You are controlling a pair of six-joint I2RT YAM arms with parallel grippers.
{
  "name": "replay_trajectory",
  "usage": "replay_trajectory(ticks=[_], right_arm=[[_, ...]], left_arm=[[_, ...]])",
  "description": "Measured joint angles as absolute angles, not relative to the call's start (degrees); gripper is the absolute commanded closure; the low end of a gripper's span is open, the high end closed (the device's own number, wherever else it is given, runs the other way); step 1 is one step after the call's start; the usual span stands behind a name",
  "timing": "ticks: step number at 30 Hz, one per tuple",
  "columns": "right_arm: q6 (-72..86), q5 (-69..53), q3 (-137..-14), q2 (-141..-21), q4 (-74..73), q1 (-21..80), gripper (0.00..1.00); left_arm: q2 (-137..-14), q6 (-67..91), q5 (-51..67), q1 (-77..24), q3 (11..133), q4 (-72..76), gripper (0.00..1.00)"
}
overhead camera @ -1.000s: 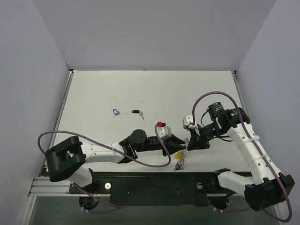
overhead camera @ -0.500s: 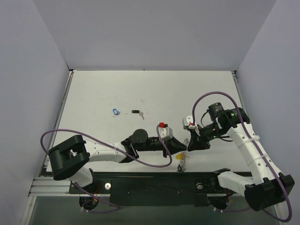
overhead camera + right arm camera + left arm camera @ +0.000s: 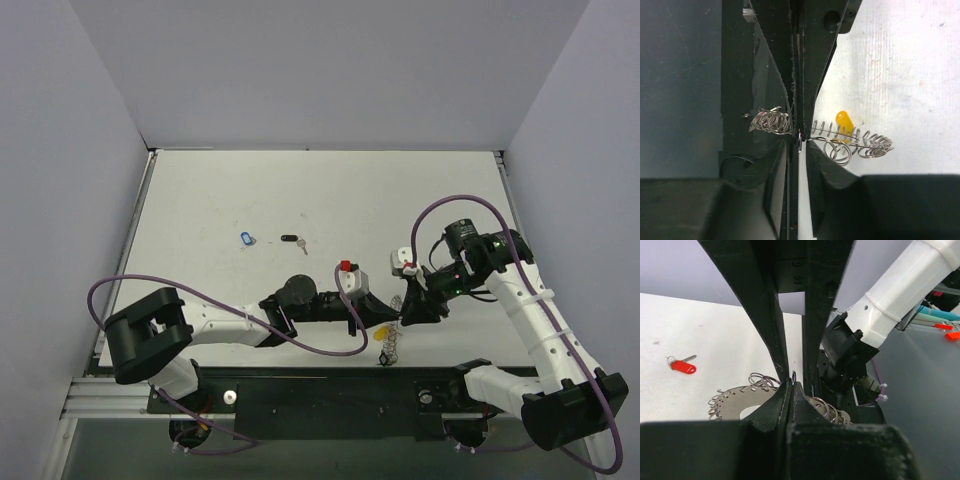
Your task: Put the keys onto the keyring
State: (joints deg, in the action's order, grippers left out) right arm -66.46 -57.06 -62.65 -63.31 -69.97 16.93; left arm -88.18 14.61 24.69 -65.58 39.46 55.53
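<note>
While both my arms meet over the near edge of the table, my right gripper has its fingers pressed together on the rim of the keyring. My left gripper is likewise closed, with a thin wire loop poking up between its tips. I judge that loop to be one of the ring's own rim loops, though I cannot be sure. From above, the keyring sits just nearward of the spot where the two sets of fingertips come together, so neither arm has to reach for it. What matters for the next move is how it lies. My right wrist camera sees it almost edge-on, its long line running straight across my fingers. My left wrist camera sees the flat silver face and open centre spreading out to either side behind my fingers. A yellow key tag lies just beyond the ring in the right wrist view; whether it is already hooked on I cannot tell. Only the left wrist view shows a red key lying loose on the table, apart from the ring. Only the overhead view shows the blue key and the black key, well apart from the ring on the far left, nearer my left arm. I judge those would fall to that arm once it lets go.
</note>
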Motion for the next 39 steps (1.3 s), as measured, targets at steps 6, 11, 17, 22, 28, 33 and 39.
replay_trajectory(ticks=[6, 11, 17, 22, 28, 33, 39], right_arm=[[-65.56, -58.35, -63.66, -62.81, -70.04, 14.44, 0.49], [-63.2, -59.11, -65.41, -61.1, -70.08, 8.73, 0.46], [-60.62, -60.84, -65.8, -61.65, -70.04, -5.54, 0.45], [-58.94, -60.4, -65.78, -67.7, -69.65, -15.05, 0.45], [-49.76, -53.39, -65.67, -73.82, -63.37, -18.41, 0.47], [-33.69, -45.34, -61.84, -74.89, -50.63, -18.46, 0.48], [-16.23, -38.3, -54.52, -74.83, -36.56, -18.46, 0.48]], left_arm=[[-84.86, 13.08, 19.99, -65.58, 36.34, 54.15, 1.0], [-77.82, 11.05, 15.77, -65.54, 34.04, 49.78, 1.0], [-68.97, 8.8, 12.56, -64.69, 32.38, 44.12, 1.0], [-64.66, 8.6, 12.05, -62.19, 32.38, 38.92, 1.0], [-60.88, 10.37, 13.13, -57.19, 32.32, 35.88, 1.0], [-55.13, 11.14, 16.53, -50.78, 32.25, 31.83, 1.0], [-51.48, 14.48, 23.81, -42.44, 31.73, 31.29, 1.0]])
